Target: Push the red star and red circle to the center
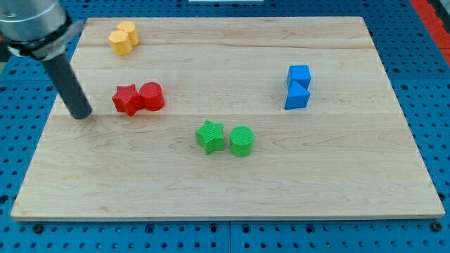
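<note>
While resting on the wooden board, my tip is sitting at the frame's left — just left of the red star, not touching. Bare rod, nothing held. Red circle is touching the star's right side — both sitting left of center.

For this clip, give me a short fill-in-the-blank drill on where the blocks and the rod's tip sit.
1. My tip rests on the board to the view's ____ of the red star.
2. The red circle touches the red star on the star's view-____ side.
3. The green star stands beside the ____ circle.
4. The two yellow blocks sit near the view's top-____ corner.

Missing words: left; right; green; left
</note>
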